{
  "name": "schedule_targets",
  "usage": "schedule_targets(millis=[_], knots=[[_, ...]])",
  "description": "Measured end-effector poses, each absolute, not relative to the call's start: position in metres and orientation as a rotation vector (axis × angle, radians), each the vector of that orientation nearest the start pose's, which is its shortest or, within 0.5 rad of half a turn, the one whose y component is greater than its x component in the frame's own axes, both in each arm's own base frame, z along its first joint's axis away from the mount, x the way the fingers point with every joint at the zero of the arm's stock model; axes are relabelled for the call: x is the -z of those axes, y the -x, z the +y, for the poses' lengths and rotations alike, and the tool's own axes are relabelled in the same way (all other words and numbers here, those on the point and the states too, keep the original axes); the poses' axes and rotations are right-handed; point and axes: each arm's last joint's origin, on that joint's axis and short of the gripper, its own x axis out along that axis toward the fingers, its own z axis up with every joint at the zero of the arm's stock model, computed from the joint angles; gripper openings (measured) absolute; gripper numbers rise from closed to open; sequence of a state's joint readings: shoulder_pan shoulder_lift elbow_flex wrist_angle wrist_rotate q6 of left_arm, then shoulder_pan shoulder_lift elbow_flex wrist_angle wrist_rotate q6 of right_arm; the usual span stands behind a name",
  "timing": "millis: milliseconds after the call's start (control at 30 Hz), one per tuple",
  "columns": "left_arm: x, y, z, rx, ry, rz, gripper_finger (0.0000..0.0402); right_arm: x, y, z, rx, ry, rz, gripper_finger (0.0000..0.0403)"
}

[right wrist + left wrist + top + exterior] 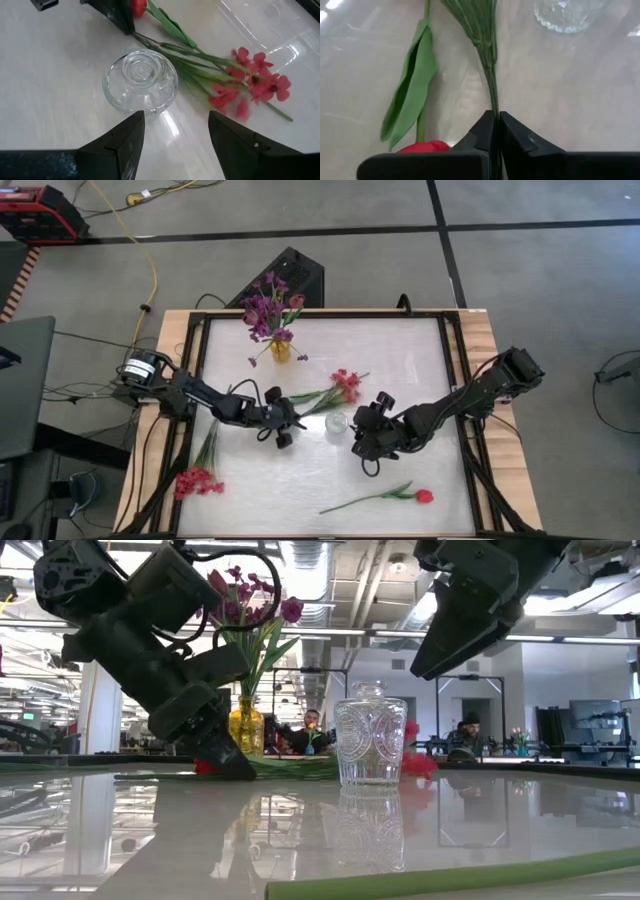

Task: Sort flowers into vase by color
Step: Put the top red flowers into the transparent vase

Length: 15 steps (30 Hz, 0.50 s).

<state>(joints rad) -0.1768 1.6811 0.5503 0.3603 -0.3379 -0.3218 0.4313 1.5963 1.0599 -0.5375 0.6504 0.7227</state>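
My left gripper [288, 418] [496, 116] is low at the table's middle, shut on the thin green stem of a red cluster flower [345, 385] [255, 82] that lies on the table. A red tulip [422, 146] [139, 6] with a long leaf lies alongside it. My right gripper [358, 430] [175, 117] hovers open just right of a clear glass vase [337, 422] [140, 80], touching nothing. A yellow vase [280, 348] [245, 725] holding purple sprays and maroon tulips stands near the far edge. Another red cluster [195, 480] lies near left, another red tulip [423, 496] near right. My left gripper pinches the red cluster flower's stem [492, 100] between its two fingers [482, 132], near the stem's free end. The fingers slant down from the table's left, roughly in line with the stem. The flower's head and the stem ahead of the fingers lie on the table.
The glass vase stands upright between my two grippers, close to both. The near tulip's stem [450, 875] runs along the near edge. A raised frame [455, 380] borders the white tabletop. People sit at desks in the room beyond [465, 730].
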Motion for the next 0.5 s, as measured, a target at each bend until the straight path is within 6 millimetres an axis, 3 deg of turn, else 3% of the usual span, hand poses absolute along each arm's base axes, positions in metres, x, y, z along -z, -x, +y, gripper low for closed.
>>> schedule_targets(millis=[133,500], knots=[[-0.117,-0.274,-0.033,-0.274,0.085,0.647,0.0007,-0.218,-0.289,0.114,0.499,-0.123,0.771,0.0244],[-0.217,-0.256,-0.011,-0.335,0.031,0.226,0.0000,-0.245,-0.290,0.130,0.377,-0.098,0.612,0.0244]])
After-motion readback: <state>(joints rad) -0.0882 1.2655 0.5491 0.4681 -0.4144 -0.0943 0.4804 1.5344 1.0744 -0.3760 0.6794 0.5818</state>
